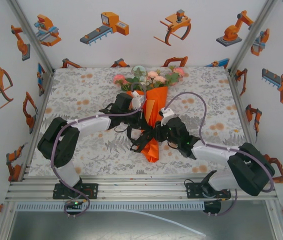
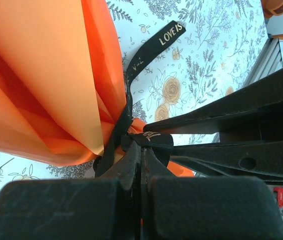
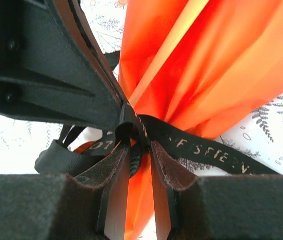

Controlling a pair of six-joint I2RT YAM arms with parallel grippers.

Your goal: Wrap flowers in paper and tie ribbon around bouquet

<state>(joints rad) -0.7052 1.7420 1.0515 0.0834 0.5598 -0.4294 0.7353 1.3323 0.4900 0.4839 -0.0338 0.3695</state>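
**Operator:** Where does the job stand?

**Inspector:** Your bouquet [image 1: 156,102] lies on the surface [image 1: 81,100] with the flower heads [image 1: 151,77] at the far end. Both arms meet at its narrow waist. Your left fingers [image 2: 132,162] are pressed together, pinching the ribbon [image 2: 126,107] right at the knot. Your right fingers [image 3: 113,172] stand partly spread astride the same crossing. I cannot tell whether they nip a strand.

**Operator:** What is the risk?

**Inspector:** Three items, in my judgement. If your two pulls are uneven, the knot will likely slide down the taper toward the short tail and come off. The orange paper [image 3: 206,60] is thin and bunched against the ribbon, so a sharp tug could tear it or loosen the wrap. A strand could also slip from a finger before the knot is snug.

**Operator:** Anything in the way?

**Inspector:** The two sets of fingers crowd one spot, nearly touching, so either may snag the other or trap the free lettered end. The right arm's cable [image 1: 201,107] arcs just beside the cone's wide end. Mind it when you draw that arm away.
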